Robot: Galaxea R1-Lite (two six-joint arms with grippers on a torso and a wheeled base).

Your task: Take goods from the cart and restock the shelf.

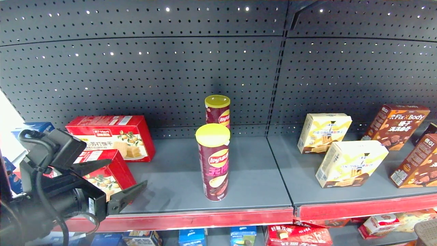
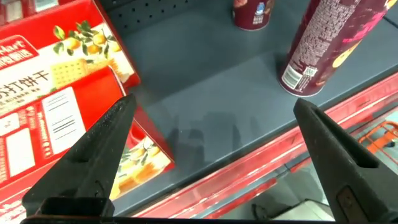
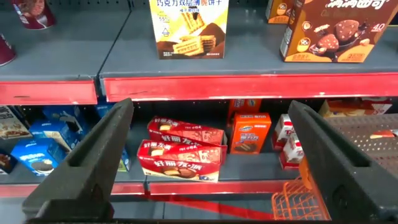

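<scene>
The shelf (image 1: 252, 177) spans the head view, with a bare stretch of deck around its middle. 2 red cracker boxes (image 1: 112, 135) sit at 9 o'clock of that gap, and yellow boxes (image 1: 351, 164) and brown boxes (image 1: 396, 126) at 3 o'clock. In the middle, the front can (image 1: 213, 164) and rear can (image 1: 217, 111) stand upright. Our left gripper (image 1: 129, 172) hangs at 8 o'clock from the front can, jaws spread wide and holding nothing. Our right gripper (image 3: 210, 106) is likewise spread and empty. It faces the lower shelf (image 3: 205, 185), with an orange wire corner of the cart (image 3: 297, 200) beyond it. We judge the right arm nearer the cart, so the next pick is its job. The cart's goods are hidden.
</scene>
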